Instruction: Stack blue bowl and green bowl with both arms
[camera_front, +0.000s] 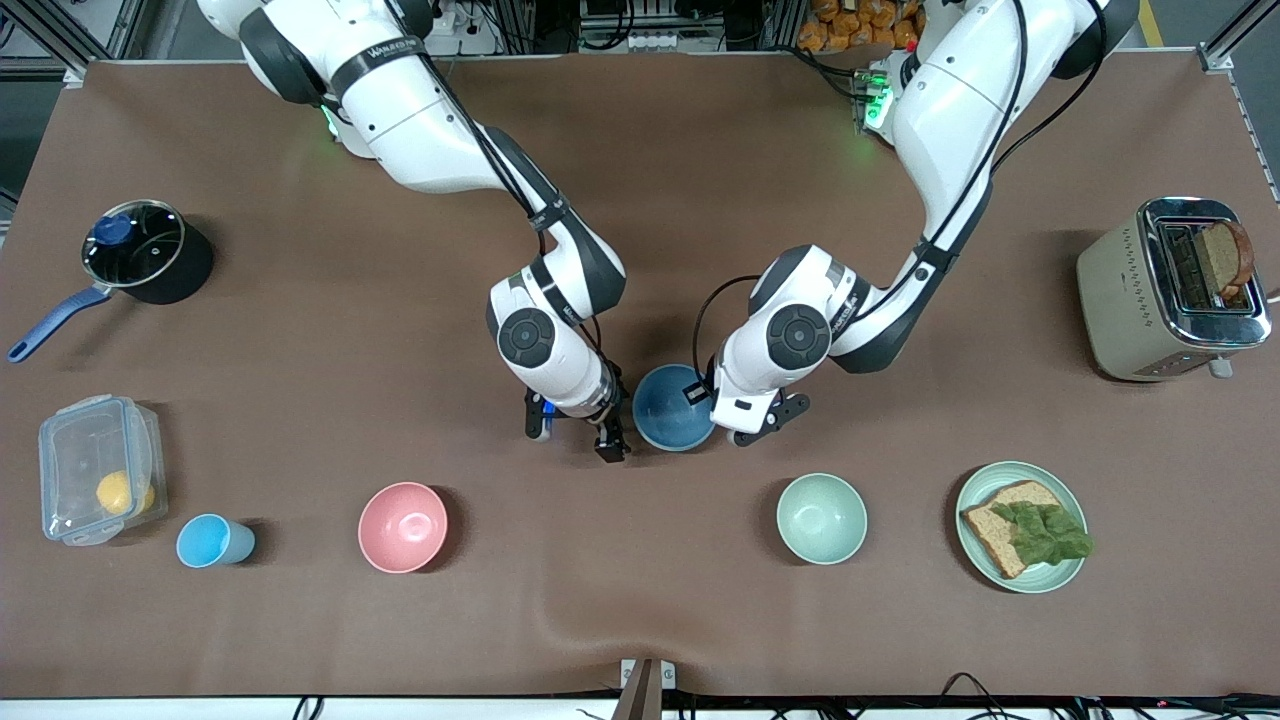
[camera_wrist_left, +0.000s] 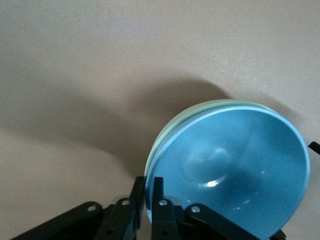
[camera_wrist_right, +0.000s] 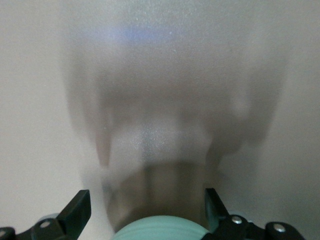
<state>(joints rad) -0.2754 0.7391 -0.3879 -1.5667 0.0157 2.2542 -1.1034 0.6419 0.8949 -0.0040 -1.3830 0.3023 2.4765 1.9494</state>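
The left gripper (camera_wrist_left: 145, 200) is pinching the nested rims of the blue bowl (camera_front: 668, 405) and green bowl (camera_wrist_left: 159, 145) mid-table, light, rigid and likely slippery, while the right gripper (camera_wrist_right: 145, 212) is straddling the green bowl, jaws spread.

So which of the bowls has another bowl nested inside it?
The green bowl, mid-table between the two grippers: the blue bowl sits inside it, so only its rim shows. The pink bowl and mint bowl, nearer the camera, stand empty.
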